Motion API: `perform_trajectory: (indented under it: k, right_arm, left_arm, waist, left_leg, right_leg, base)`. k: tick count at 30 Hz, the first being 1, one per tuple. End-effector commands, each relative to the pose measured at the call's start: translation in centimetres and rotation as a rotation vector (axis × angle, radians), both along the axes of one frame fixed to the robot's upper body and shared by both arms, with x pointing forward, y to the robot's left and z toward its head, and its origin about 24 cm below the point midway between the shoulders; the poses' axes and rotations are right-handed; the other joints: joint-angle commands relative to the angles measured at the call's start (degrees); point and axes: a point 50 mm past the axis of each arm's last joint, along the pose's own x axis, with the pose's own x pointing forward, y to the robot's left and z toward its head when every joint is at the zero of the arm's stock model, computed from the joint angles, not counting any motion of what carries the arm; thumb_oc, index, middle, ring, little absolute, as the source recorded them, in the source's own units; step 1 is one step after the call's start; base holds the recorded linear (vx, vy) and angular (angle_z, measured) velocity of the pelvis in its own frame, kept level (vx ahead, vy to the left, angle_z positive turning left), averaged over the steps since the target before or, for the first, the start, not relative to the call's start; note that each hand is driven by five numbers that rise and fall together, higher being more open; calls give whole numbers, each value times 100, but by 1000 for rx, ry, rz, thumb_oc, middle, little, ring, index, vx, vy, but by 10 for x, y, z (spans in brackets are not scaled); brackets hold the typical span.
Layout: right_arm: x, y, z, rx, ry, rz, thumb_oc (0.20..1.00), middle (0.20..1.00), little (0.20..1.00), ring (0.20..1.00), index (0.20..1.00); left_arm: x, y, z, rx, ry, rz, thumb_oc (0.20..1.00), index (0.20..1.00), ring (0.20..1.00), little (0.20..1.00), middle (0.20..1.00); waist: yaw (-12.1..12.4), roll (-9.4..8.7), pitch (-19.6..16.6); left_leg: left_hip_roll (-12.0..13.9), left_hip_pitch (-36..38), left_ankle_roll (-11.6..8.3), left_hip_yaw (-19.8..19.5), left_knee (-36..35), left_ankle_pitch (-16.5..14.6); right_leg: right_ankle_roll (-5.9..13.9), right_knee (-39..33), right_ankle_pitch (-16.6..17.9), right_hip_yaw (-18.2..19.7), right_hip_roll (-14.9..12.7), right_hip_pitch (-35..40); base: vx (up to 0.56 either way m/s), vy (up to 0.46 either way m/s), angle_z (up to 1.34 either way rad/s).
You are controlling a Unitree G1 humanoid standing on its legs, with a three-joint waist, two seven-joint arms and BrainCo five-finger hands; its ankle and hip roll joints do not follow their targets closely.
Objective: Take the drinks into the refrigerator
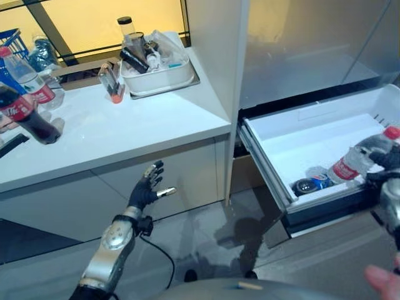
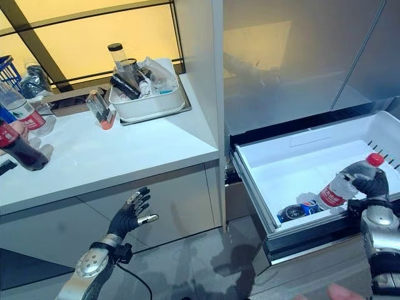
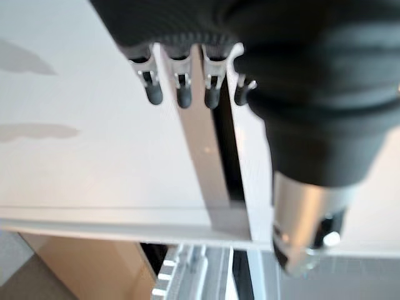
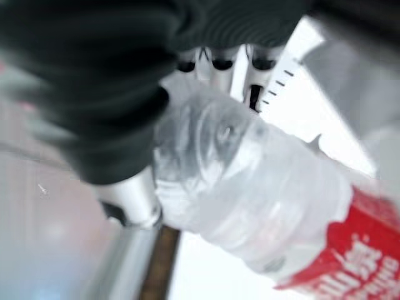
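Right hand (image 2: 374, 185) curled round clear water bottle (image 2: 342, 185) with red cap, tilted over open white fridge drawer (image 2: 294, 161), blue-labelled bottle (image 2: 299, 209) lay inside at front, left hand (image 1: 147, 186) loose-fingered, empty, before surface (image 1: 106, 134) holding cola bottle (image 1: 24, 112)

Both head eyes look down on the open white refrigerator drawer (image 2: 294, 169); each wrist camera peers closely along its robot hand.
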Motion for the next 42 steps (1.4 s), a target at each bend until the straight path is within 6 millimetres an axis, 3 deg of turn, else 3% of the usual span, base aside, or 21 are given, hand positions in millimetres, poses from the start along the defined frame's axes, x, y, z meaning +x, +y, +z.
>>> perform_trajectory:
  k: [1, 5, 7, 11, 15, 20, 22, 23, 24, 25, 30, 33, 37, 42]
  right_arm:
    - [29, -11, 53, -196, -1, 3, 200, 200, 200, 200, 200]
    - [43, -14, 66, -295, 102, -10, 200, 200, 200, 200, 200]
    - [53, -14, 88, -469, 203, -15, 200, 200, 200, 200, 200]
    - [72, 0, 118, -674, 239, 11, 200, 200, 200, 200, 200]
    - [79, 8, 123, -820, 319, 40, 200, 200, 200, 200, 200]
    - [90, 28, 97, -999, 487, 156, 200, 200, 200, 200, 200]
    - [96, 42, 75, -1029, 546, 229, 404, 404, 404, 404, 404]
    - [100, 52, 68, -1020, 542, 257, 561, 561, 561, 561, 561]
    - [108, 69, 61, -1020, 521, 307, 915, 915, 915, 915, 915]
    - [113, 91, 43, -994, 506, 386, 1000, 1000, 1000, 1000, 1000]
    - [117, 129, 11, -916, 504, 511, 1000, 1000, 1000, 1000, 1000]
    - [119, 145, 4, -853, 475, 553, 1000, 1000, 1000, 1000, 1000]
    - [123, 151, 12, -764, 395, 555, 1000, 1000, 1000, 1000, 1000]
    - [122, 136, 35, -501, 165, 448, 1000, 1000, 1000, 1000, 1000]
  left_arm:
    - [0, -8, 28, -30, -117, -116, 1000, 1000, 1000, 1000, 1000]
    - [-2, -12, 33, -40, -131, -151, 1000, 1000, 1000, 1000, 1000]
    - [-4, -17, 39, -42, -148, -196, 1000, 1000, 1000, 1000, 1000]
    - [-2, -19, 50, -6, -203, -225, 1000, 1000, 1000, 1000, 1000]
    - [0, -22, 60, 23, -265, -233, 1000, 1000, 1000, 1000, 1000]
    - [7, -30, 70, 10, -341, -228, 1000, 1000, 1000, 1000, 1000]
    - [11, -37, 74, -3, -372, -228, 1000, 1000, 1000, 1000, 1000]
    - [13, -39, 77, -2, -392, -227, 1000, 1000, 1000, 1000, 1000]
    - [15, -39, 82, 2, -418, -212, 1000, 1000, 1000, 1000, 1000]
    - [19, -41, 85, -3, -445, -191, 1000, 1000, 1000, 1000, 1000]
    - [25, -46, 95, 20, -498, -193, 1000, 1000, 1000, 1000, 1000]
    - [29, -48, 106, 25, -557, -190, 1000, 1000, 1000, 1000, 1000]
    - [33, -51, 112, 27, -588, -182, 1000, 1000, 1000, 1000, 1000]
    - [38, -56, 120, 25, -617, -201, 1000, 1000, 1000, 1000, 1000]
  waist:
    - [195, -400, -79]
    - [243, -380, 49]
    - [362, -374, 253]
    - [457, -327, 529]
    - [542, -276, 817]
    - [655, -154, 1310]
    - [719, -103, 1484]
    - [752, -76, 1561]
    - [770, -61, 1645]
    - [769, -47, 1737]
    - [784, -42, 1913]
    - [788, -31, 1985]
    - [732, -46, 2025]
    - [570, -113, 1968]
  left_leg:
    - [-330, 4, 264, 1, 24, -443]
    - [-358, -135, 263, -32, 33, -375]
    - [-387, -338, 253, -88, 41, -267]
    - [-417, -636, 246, -170, 48, -122]
    - [-452, -894, 241, -243, 67, -10]
    - [-484, -1228, 256, -377, 90, 161]
    - [-484, -1361, 260, -423, 104, 220]
    - [-482, -1420, 262, -448, 107, 252]
    - [-480, -1488, 261, -464, 109, 292]
    - [-463, -1558, 255, -465, 108, 330]
    - [-454, -1712, 245, -463, 105, 384]
    - [-452, -1763, 225, -449, 90, 406]
    - [-451, -1759, 219, -432, 85, 398]
    - [-460, -1666, 228, -381, 82, 321]
  right_leg:
    - [239, 54, -225, 60, -57, -56]
    - [240, 54, -180, 6, -68, -162]
    - [247, 54, -124, -60, -90, -321]
    - [247, 56, -34, -120, -111, -596]
    - [229, 103, 15, -196, -134, -817]
    - [168, 322, 27, -294, -174, -1191]
    - [157, 391, 26, -321, -200, -1316]
    - [149, 419, 31, -335, -208, -1384]
    - [138, 442, 46, -330, -209, -1465]
    - [138, 439, 74, -322, -211, -1534]
    - [143, 370, 148, -301, -203, -1651]
    - [149, 316, 169, -303, -195, -1679]
    - [154, 273, 178, -288, -200, -1662]
    - [163, 227, 164, -225, -199, -1560]
  base:
    - [-61, 2, 0]
    - [-46, -2, 9]
    - [-106, -2, 9]
    - [-88, -1, 17]
    - [-95, -10, 15]
    - [-97, -9, 16]
    - [-84, -23, 16]
    - [-74, -25, 6]
    - [-77, -20, 2]
    - [-61, -28, 1]
    - [-14, -9, 0]
    - [0, 0, 0]
    - [-2, 2, -1]
    - [-2, 3, -1]
